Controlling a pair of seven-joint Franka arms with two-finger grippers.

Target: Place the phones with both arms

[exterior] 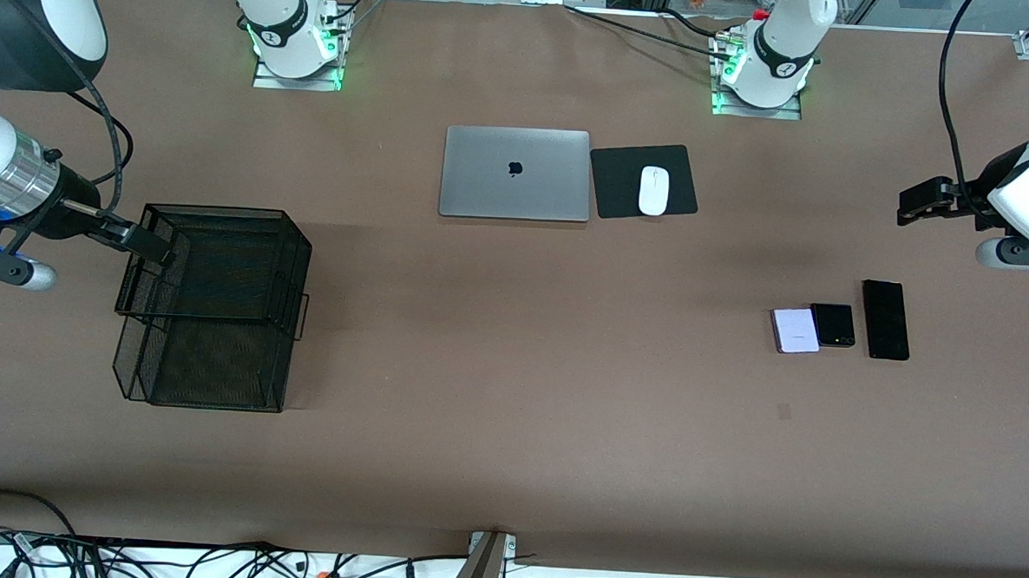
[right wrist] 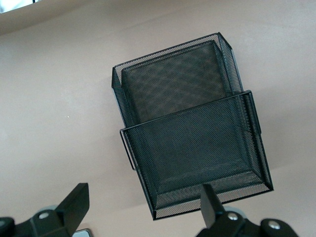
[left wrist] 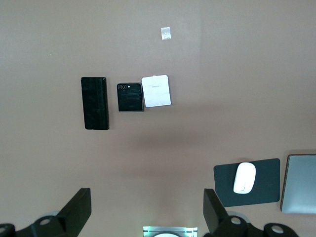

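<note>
looking across the counter (exterior: pixel 507 462) from the right arm's end, we see the right gripper (exterior: pixel 147 243) hanging over the black mesh tray (exterior: pixel 210 310), its jaws spread wide and holding nothing; that arm waits well apart from the work. the laptop (exterior: pixel 515 173) and the white mouse (exterior: pixel 654 191) on its black pad (exterior: pixel 643 181) lie mid-counter, toward the bases.

at the left arm's end, we find the three phones in a tight row: the lavender-white phone (exterior: pixel 796 330), the small black phone (exterior: pixel 832 325) just beside it, then the long black phone (exterior: pixel 886 320).

the left gripper (exterior: pixel 922 203) hovers with jaws fully open and empty, and we judge it the nearer arm by far. the phones lie nearer the front camera than the spot it hangs over, so the reach goes that way and down. the slab's long axis runs from bases to camera.
</note>
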